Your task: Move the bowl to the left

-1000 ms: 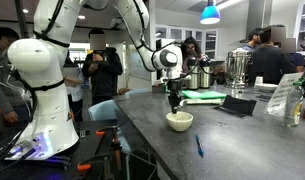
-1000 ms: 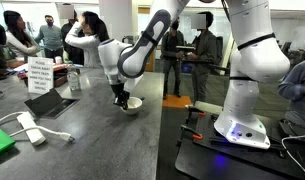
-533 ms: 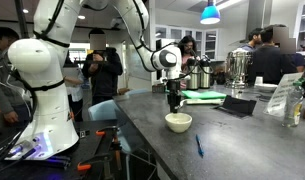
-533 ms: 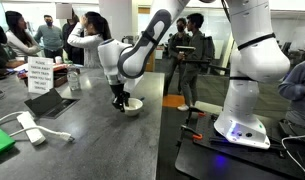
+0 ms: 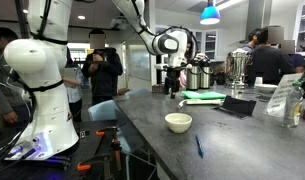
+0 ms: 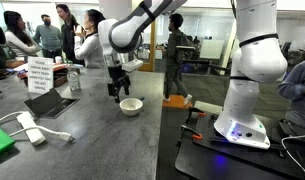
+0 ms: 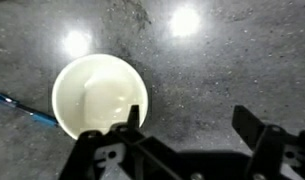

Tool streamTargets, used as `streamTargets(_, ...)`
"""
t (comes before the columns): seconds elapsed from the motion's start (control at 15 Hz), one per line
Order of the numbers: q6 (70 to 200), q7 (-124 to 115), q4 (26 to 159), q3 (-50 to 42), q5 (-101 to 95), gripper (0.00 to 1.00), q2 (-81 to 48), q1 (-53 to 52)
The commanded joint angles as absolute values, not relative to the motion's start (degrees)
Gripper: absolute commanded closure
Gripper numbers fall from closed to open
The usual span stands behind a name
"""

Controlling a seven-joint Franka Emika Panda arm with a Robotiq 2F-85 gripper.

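Dark grey speckled stone desk [image 5: 237, 140]. White jointed robot arm [image 6: 137, 25] reaching over it. Black gripper [image 7: 187, 122] hanging above bowl, spread wide, empty. Small round cream-white bowl [image 5: 178, 122] upright on desk, untouched. Thin blue pen [image 5: 199, 146] lying beside bowl.

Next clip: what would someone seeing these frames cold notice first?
The cream-white bowl stands out against the dark stone counter, not far from the counter's edge on the robot's side. The gripper hangs above it, slightly off to one side, open and empty. A blue pen lies on the counter beside the bowl.
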State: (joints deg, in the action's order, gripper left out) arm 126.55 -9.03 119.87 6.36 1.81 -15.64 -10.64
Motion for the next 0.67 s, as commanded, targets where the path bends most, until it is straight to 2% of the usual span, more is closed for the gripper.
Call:
streamTargets(0.0, 120.62, -8.63, 119.33, 5.92, 1.70, 0.00, -10.22, -9.10)
streamTargets(0.6, 115.55, -7.23, 115.16, 4.49, -7.33, 0.00, -4.60, -6.24)
